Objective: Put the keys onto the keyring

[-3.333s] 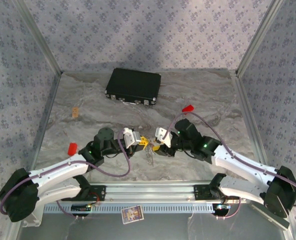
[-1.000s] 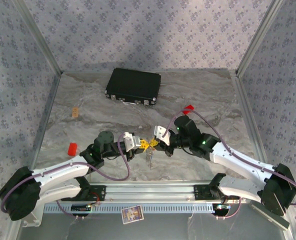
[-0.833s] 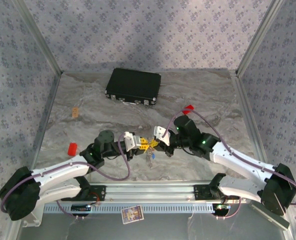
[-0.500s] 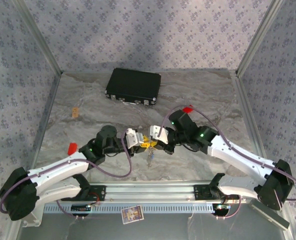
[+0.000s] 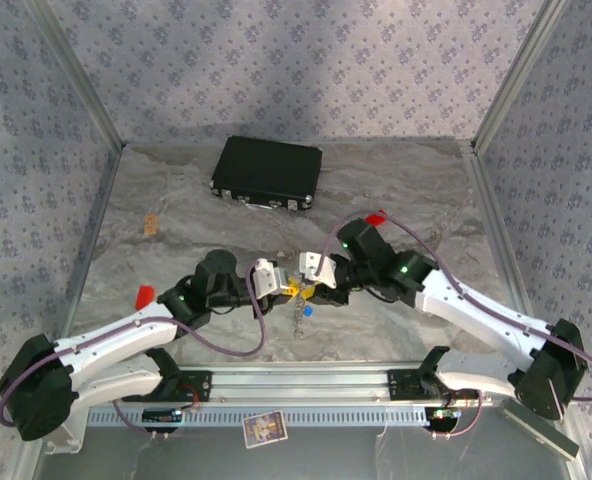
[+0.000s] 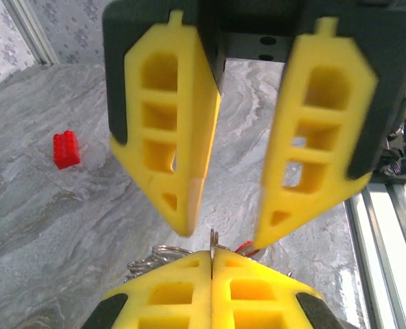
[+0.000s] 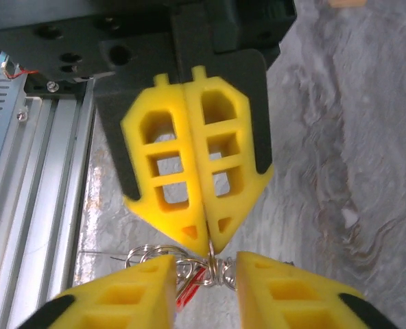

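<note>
Keyring (image 6: 212, 241) wire stands edge-on between the shut tips of the left pincer (image 6: 212, 259), which clamp it. A short arc pokes out past them. Facing it tip to tip, the right pincer (image 6: 223, 234) has its two yellow fingers (image 6: 169, 137) spread apart, and the arc rises into the gap between them. Whether it touches either finger cannot be told. More silver wire loops (image 6: 155, 255) bunch just left of the clamped tips, and a sliver of red plastic (image 6: 245, 247) shows just to their right.

The right wrist view gives the same meeting from the other side. The left pincer (image 7: 208, 247) comes down closed with the keyring (image 7: 212, 259) at its point. The right pincer (image 7: 206, 269) stands open around it, one finger on each side. The wire loops (image 7: 158, 255) and a streak of red plastic (image 7: 189, 293) lie between and beneath those fingers.

The overhead view adds the hang of it. The keys (image 5: 301, 312) dangle just below where the left pincer (image 5: 288, 288) and right pincer (image 5: 307, 290) meet. One blue head (image 5: 307, 310) is clear against the grey table (image 5: 176, 250), near its front middle.

Farther out, a red block (image 5: 144, 295) sits beside the left arm and a second red block (image 5: 376, 216) behind the right arm. A black case (image 5: 267, 172) lies well apart at the back.
</note>
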{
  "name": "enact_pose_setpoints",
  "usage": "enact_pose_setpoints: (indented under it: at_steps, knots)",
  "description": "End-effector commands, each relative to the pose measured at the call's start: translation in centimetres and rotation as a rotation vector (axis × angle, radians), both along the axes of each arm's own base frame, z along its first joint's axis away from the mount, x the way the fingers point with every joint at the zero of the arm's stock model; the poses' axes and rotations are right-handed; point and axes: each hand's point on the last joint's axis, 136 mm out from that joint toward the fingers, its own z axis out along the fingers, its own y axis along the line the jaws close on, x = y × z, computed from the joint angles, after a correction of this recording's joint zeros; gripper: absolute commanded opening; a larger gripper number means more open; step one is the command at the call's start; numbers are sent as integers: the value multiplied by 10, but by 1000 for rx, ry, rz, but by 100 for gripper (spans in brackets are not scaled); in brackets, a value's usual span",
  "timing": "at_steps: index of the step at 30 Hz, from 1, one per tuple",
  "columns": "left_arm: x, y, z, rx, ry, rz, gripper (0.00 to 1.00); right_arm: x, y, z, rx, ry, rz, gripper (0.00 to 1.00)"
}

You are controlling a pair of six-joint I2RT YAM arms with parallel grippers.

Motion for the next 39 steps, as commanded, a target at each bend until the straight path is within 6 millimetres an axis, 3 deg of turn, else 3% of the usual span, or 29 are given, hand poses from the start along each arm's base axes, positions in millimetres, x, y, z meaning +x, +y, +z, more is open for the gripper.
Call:
enact_pose_setpoints:
  at_steps: [1, 9, 15, 26, 31, 35, 38, 39]
  knots:
    - [1, -4, 17, -88, -35, -1, 0, -2, 0, 10, 124, 29, -24, 33]
    - [4, -4, 26, -184, -25, 32, 0, -1, -3, -11, 136, 88, -92, 32]
    - [5, -3, 26, -192, -19, 38, 0, 4, -5, -18, 112, 85, -115, 27]
    - [4, -3, 29, -227, -36, 35, 0, 2, 5, -21, 81, 88, -77, 0]
    - [7, 1, 36, -255, -86, 61, 0, -7, 9, -32, 22, 124, -40, 0]
    - [8, 4, 36, -252, -112, 74, 0, -6, 6, -28, 28, 105, -48, 0]
    - [7, 4, 33, -238, -105, 72, 0, -3, 1, -23, 40, 74, -74, 23]
    - [7, 4, 31, -234, -101, 70, 0, -2, -2, -21, 46, 65, -80, 26]
